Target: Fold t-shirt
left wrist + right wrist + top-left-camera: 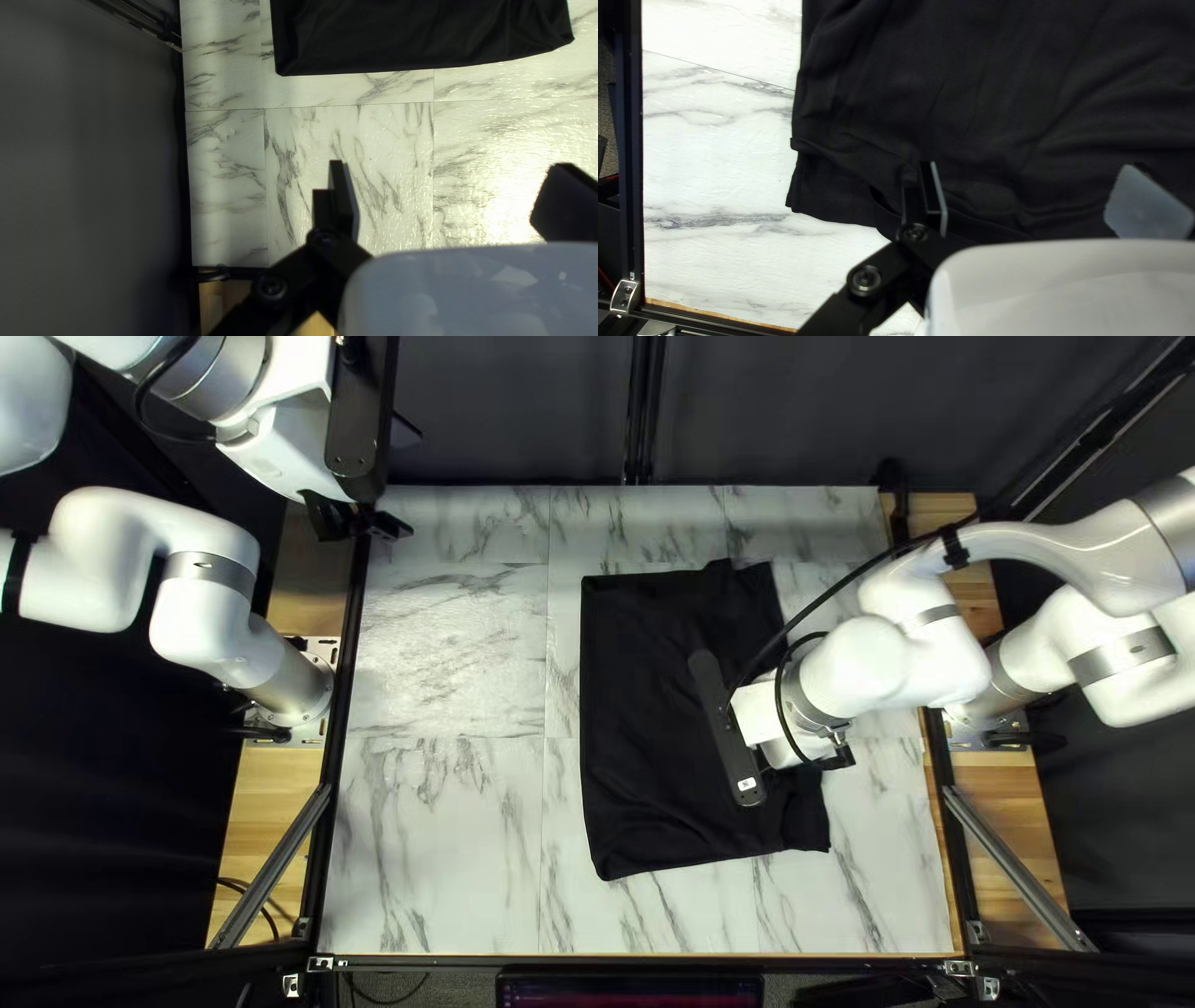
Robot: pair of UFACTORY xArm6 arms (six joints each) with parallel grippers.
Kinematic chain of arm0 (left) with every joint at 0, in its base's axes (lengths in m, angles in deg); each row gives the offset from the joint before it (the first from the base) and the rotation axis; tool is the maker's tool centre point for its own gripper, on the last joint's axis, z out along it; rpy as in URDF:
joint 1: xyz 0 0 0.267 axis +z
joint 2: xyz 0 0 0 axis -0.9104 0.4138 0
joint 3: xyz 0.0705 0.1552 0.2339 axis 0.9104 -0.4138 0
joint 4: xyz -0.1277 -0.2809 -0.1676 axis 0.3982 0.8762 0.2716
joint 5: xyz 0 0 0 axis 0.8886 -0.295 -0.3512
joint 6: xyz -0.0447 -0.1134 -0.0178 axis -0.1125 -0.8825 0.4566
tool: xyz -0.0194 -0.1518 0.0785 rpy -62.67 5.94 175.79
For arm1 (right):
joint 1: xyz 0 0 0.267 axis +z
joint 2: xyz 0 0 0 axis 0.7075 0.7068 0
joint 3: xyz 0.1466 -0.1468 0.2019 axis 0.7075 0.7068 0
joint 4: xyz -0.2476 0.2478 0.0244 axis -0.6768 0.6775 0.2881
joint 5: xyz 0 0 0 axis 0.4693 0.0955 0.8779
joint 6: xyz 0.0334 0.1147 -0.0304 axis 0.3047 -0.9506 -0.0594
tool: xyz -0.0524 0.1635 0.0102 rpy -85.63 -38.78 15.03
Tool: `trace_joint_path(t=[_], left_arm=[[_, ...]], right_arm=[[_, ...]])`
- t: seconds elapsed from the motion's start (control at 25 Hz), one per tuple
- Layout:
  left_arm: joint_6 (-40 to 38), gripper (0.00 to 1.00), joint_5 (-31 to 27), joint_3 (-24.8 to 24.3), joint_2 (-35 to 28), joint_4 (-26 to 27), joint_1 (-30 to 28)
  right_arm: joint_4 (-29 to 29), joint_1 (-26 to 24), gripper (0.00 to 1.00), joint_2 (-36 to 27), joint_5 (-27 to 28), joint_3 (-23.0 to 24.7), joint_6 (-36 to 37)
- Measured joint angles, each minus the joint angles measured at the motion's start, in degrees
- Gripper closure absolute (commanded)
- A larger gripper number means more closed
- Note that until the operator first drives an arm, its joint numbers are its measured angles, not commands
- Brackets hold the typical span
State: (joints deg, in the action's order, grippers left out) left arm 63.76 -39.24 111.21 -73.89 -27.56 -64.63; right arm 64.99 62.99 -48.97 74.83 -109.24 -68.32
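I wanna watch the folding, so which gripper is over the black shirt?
My right gripper, open over the shirt; my left gripper is over bare tabletop.

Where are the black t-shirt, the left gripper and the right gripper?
Black t-shirt (626, 722): top left view, cloth toward its left edge.
Left gripper (450, 169): left wrist view, midway between its open fingers.
Right gripper (1028, 168): right wrist view, midway between its open fingers.

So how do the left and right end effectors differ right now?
The left end effector hangs clear of the t-shirt, while the right end effector is over it. The left end effector is near the table's far left corner, the right one nearer the right edge. Both are open.
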Motion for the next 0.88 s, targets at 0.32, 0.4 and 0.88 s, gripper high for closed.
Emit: trace_joint_path(t=[0.32, 0.4, 0.88], left_arm=[[0.0, 0.0, 0.0, 0.0, 0.0, 0.0, 0.0], [0.0, 0.0, 0.0, 0.0, 0.0, 0.0, 0.0], [0.0, 0.0, 0.0, 0.0, 0.0, 0.0, 0.0]], right_arm=[[-7.6, 12.8, 0.0, 15.7, 3.4, -11.2, -13.5], [-10.8, 15.9, 0.0, 18.6, 5.5, -13.3, -18.1], [-13.8, 21.5, 0.05, 24.9, 8.7, -15.3, -24.4]])
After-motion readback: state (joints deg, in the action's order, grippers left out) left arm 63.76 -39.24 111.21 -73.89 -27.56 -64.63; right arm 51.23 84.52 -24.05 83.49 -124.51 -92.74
